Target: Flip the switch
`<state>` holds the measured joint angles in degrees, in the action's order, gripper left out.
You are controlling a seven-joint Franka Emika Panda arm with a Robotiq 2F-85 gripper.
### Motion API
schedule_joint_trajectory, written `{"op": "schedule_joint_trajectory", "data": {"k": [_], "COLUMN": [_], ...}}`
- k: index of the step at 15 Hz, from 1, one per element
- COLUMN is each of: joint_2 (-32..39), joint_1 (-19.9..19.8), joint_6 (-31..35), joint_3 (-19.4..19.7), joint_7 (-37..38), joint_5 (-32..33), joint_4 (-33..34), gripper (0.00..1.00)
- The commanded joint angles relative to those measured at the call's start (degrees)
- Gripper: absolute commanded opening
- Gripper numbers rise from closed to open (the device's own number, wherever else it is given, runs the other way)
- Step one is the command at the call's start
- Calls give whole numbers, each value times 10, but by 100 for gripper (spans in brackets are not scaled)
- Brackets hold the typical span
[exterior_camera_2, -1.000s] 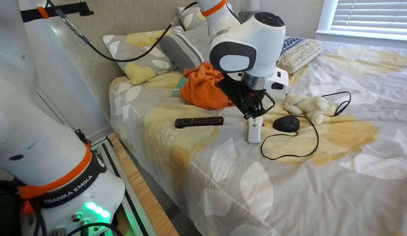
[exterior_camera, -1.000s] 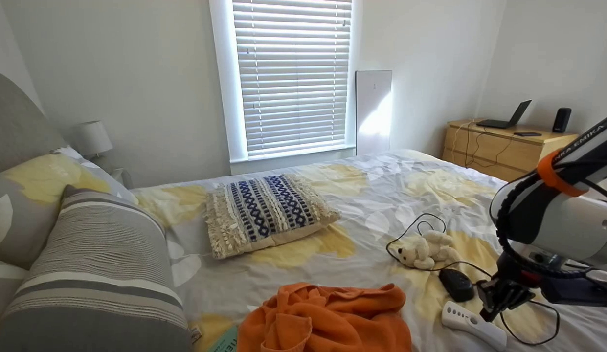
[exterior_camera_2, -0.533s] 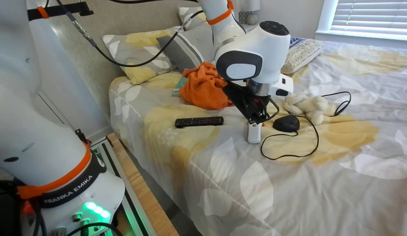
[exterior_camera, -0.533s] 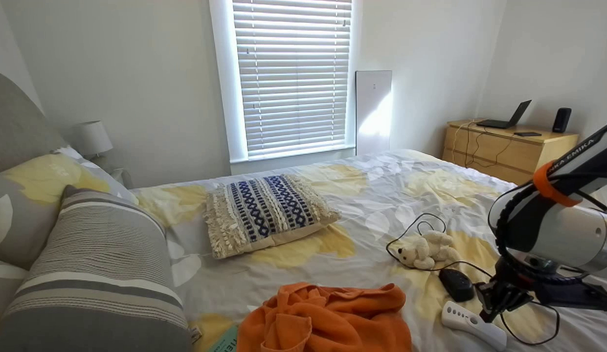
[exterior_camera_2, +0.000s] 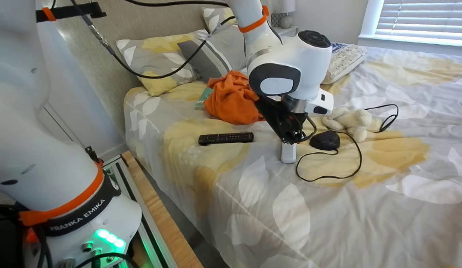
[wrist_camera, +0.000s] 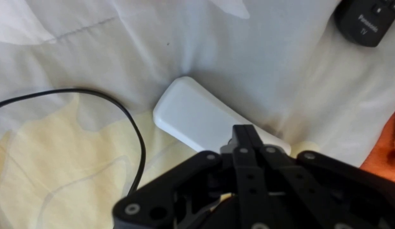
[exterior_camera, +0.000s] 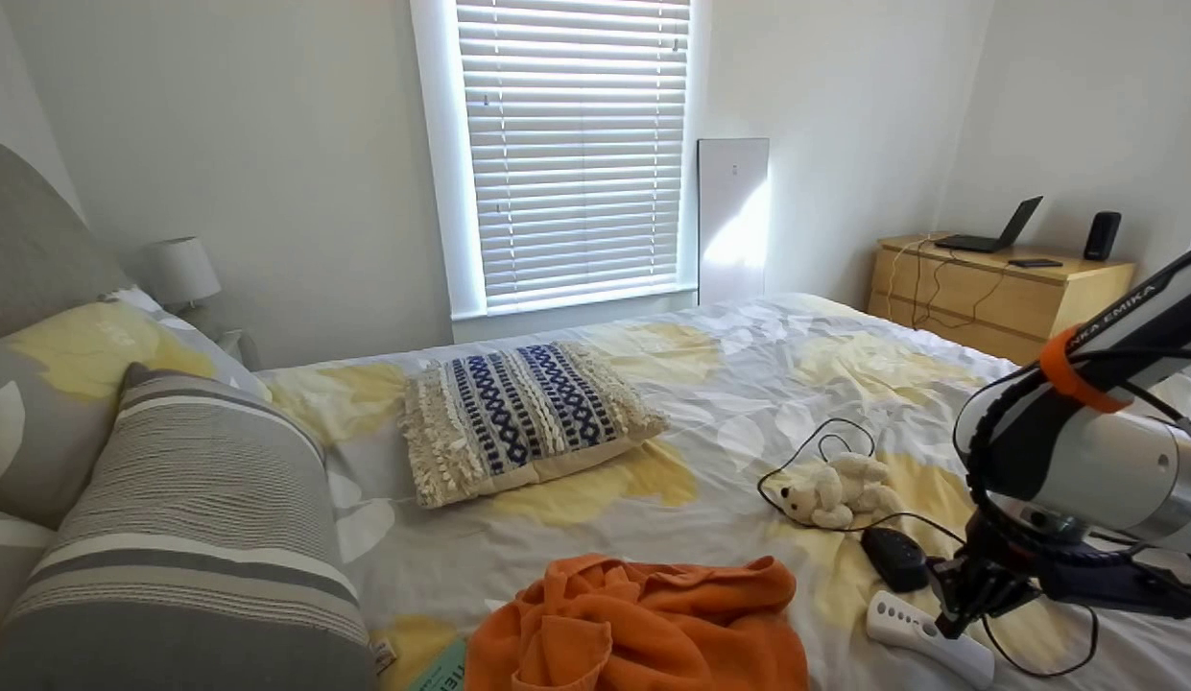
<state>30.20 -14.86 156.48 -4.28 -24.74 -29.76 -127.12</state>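
Observation:
A white remote-like device (exterior_camera: pixel 958 655) with several grey buttons lies on the bed. It also shows in an exterior view (exterior_camera_2: pixel 289 154) and in the wrist view (wrist_camera: pixel 194 116). No other thing that looks like a switch is plain to see. My gripper (exterior_camera: pixel 950 631) is shut and empty, pointing down over the device's middle. In an exterior view the gripper (exterior_camera_2: pixel 290 142) covers the device's button end. In the wrist view the closed fingertips (wrist_camera: pixel 243 127) lie over the device, with a bit of one round button beside them. I cannot tell whether the tips touch it.
A black mouse-like object (exterior_camera_2: pixel 325 140) with a looping cable (wrist_camera: pixel 133 124) lies close beside the device. A cream teddy (exterior_camera: pixel 835 491) lies behind it. A black TV remote (exterior_camera_2: pixel 226 138), orange cloth (exterior_camera: pixel 643 624) and fringed pillow (exterior_camera: pixel 533 417) also lie on the bed.
My arm has moved down and slightly to the right in an exterior view, bringing the shut gripper lower over the white device. The device and other objects have not moved.

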Motion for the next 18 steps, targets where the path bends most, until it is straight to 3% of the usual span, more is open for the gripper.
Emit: {"op": "schedule_joint_trajectory", "data": {"k": [1, 18], "joint_2": [22, 53], "joint_1": [-22, -36], "joint_6": [11, -4], "joint_3": [-21, -31], "joint_7": [17, 57], "joint_5": [12, 16], "joint_4": [16, 43], "gripper": [0, 0]}}
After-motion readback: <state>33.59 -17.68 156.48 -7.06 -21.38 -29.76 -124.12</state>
